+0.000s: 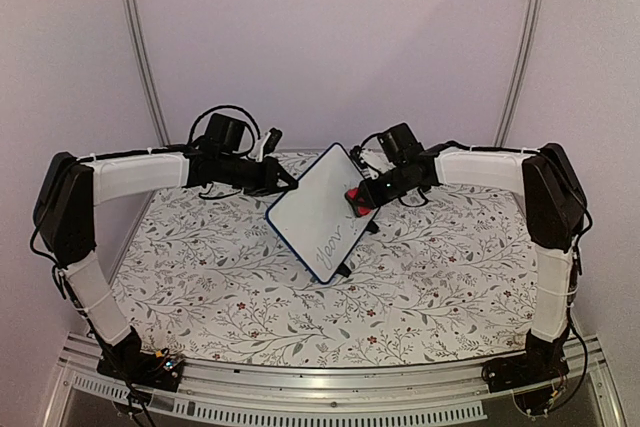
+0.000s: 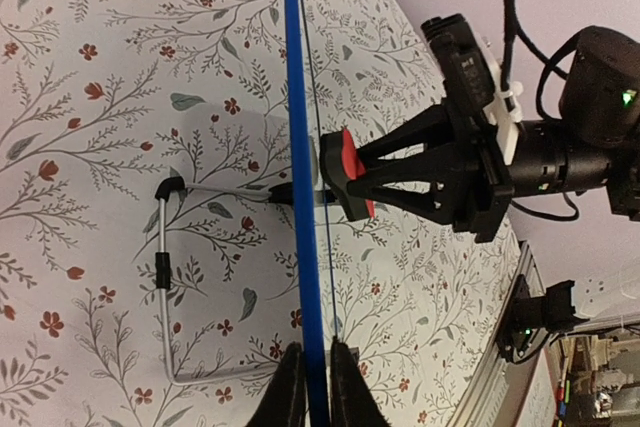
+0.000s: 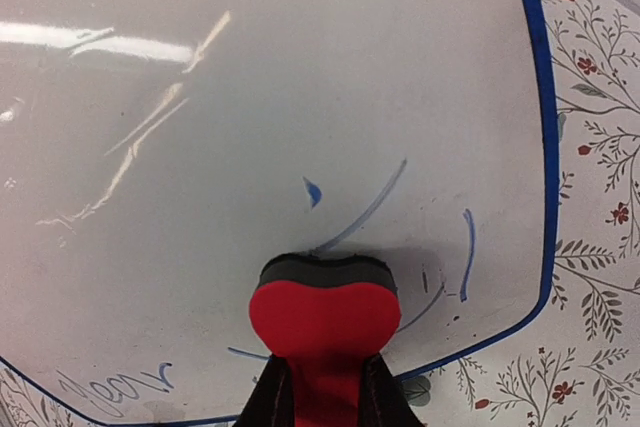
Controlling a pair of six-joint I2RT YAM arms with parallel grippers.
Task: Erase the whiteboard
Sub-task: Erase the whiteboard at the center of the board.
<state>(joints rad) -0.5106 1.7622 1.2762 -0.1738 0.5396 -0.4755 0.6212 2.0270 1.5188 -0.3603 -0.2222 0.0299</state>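
The whiteboard [image 1: 315, 217] is tilted up over the middle of the table, its blue frame edge [image 2: 303, 197] seen edge-on in the left wrist view. My left gripper [image 2: 317, 382] is shut on that edge, at the board's upper left side [image 1: 283, 187]. My right gripper [image 3: 325, 402] is shut on a red eraser [image 3: 325, 319], whose dark felt presses against the board face [image 3: 280, 107]. In the top view the eraser [image 1: 357, 198] sits at the board's right edge. Blue strokes [image 3: 465, 257] and some handwriting [image 3: 115, 387] remain low on the board; the upper part is wiped.
The floral tablecloth [image 1: 200, 287] covers the table under the board. The board's wire stand [image 2: 163, 287] with black feet hangs behind it. The right arm's wrist and camera [image 2: 560, 147] stand close on the board's written side. A metal rail [image 1: 330, 382] runs along the near edge.
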